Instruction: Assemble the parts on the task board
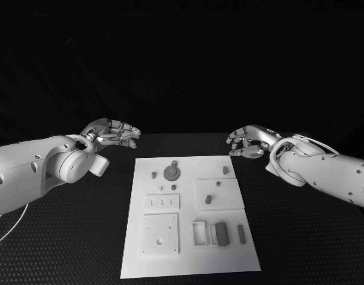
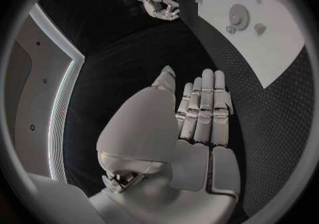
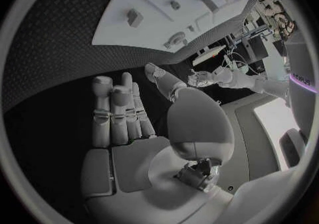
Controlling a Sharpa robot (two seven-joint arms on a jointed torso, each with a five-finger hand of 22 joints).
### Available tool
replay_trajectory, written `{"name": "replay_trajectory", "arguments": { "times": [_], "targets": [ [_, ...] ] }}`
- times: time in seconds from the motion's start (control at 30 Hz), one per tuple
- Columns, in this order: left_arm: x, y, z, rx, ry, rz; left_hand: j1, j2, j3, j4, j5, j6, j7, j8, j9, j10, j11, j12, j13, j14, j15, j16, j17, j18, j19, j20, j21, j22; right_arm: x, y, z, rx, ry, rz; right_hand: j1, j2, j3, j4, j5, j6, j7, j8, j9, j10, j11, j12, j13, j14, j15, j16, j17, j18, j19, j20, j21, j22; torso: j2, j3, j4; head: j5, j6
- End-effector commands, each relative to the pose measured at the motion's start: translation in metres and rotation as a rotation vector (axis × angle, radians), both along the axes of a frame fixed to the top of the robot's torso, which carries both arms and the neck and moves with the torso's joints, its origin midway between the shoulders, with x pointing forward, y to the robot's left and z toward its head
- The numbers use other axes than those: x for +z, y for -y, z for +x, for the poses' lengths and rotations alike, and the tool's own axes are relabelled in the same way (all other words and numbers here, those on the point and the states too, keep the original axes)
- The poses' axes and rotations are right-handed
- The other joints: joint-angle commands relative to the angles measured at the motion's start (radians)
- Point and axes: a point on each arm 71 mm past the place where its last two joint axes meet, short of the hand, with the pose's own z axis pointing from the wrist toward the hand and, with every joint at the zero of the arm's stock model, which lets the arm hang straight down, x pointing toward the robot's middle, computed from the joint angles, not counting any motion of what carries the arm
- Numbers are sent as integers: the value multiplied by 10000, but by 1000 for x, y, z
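At table centre lies the task board [image 1: 190,261], a white plate on the black table [image 1: 79,249], long axis running away from the robot. Both hands sit off the board, near its far corners: left hand [image 1: 113,133] just beyond the far-left corner, right hand [image 1: 252,141] just beyond the far-right corner. Neither touches board or parts.

Finger state: left hand, per left wrist view [image 2: 202,109], fingers extended and side by side, nothing in the palm. Right hand, per right wrist view [image 3: 119,109], same: fingers straight, thumb apart, nothing held. Head view shows the fingers of both slightly curled, but no part between them.

Progress (judgement): early stage, prob. not started. Parts look loose or parked on the board; no hand has picked one.

Count, head view, approx.:
- 1 gear [image 1: 172,173], round, dark, far-left area of board.
- 4 small pegs or studs near the gear; exact shapes too small to tell.
- 1 small part [image 1: 225,170] near the far-right edge.
- 2 small parts on the raised square block [image 1: 218,194], mid-right.
- 1 slotted plate [image 1: 163,202], mid-left.
- 1 square plate [image 1: 160,234] w/ holes, near-left.
- 2 dark bars [image 1: 222,233] by the near-right tray; 1 thicker, 1 thin.

Remaining: seemingly all insertions. Which part fits which seat cannot be told.
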Motion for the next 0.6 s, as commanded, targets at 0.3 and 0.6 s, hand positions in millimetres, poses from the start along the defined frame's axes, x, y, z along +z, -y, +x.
{"name": "replay_trajectory", "arguments": {
  "times": [0.3,0.6],
  "targets": [
    [0,3,1,-245,49,-64,-91,-5,33,10,14,-16,-18,-30,12,70,6,-18,14,44,-7,-59,21,22,37,-7,-41,13,-44,12,-5,389,-1073,-1019,169,-72,-67,-90,24,-98,50,-50,-76,254,-7,-164,-146,-281,-11,11,-62,793,-262,89,-138,191,5,-5,29,-134,-80],
    [-1,2,1,-222,40,-54,-93,-7,28,10,15,-17,-15,-31,11,71,6,-20,15,43,-6,-65,26,21,38,-7,-45,14,-56,15,-9,415,-1342,-1214,247,-105,-89,-117,25,-130,46,-45,-96,223,5,-242,-190,-325,-1,23,-85,793,-297,113,-155,192,-5,-32,31,-132,-137]
  ]
}}
